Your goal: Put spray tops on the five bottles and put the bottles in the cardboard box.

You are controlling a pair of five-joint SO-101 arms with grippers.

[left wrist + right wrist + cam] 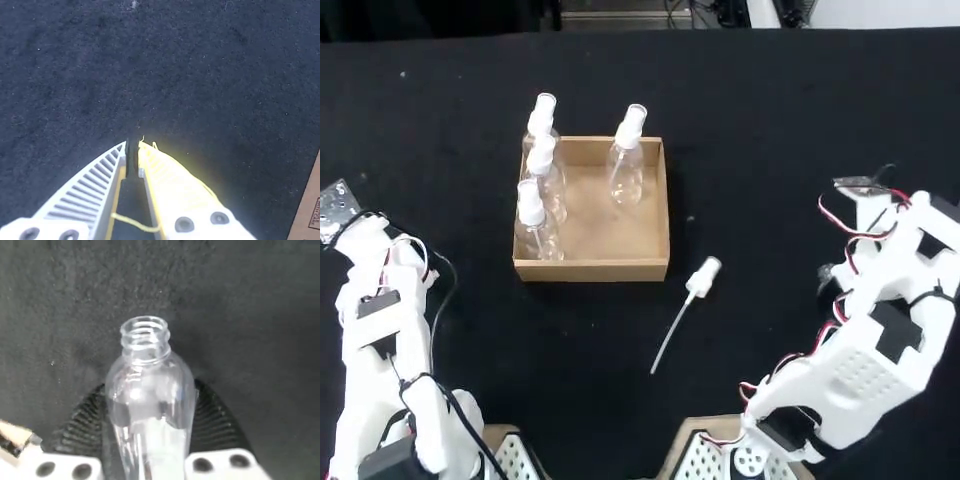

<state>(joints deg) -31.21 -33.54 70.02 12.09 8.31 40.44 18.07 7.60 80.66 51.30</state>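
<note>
Covering the table (770, 120), black felt-like cloth leaves open room right of the cardboard box (590, 269), which holds four capped clear bottles (626, 165). The right gripper (150, 390) clamps the fifth bottle (145, 340), uncapped, with its threaded neck past the fingertips. The left gripper (134, 145) is closed and empty. A loose spray top (703, 275) lies near-right of the box.

High view overhead; wrist views close, down at same table (770, 150).

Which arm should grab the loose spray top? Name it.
Probably left: the left tool is shut and empty, while the right tool holds the uncapped bottle awaiting the loose spray top.
</note>
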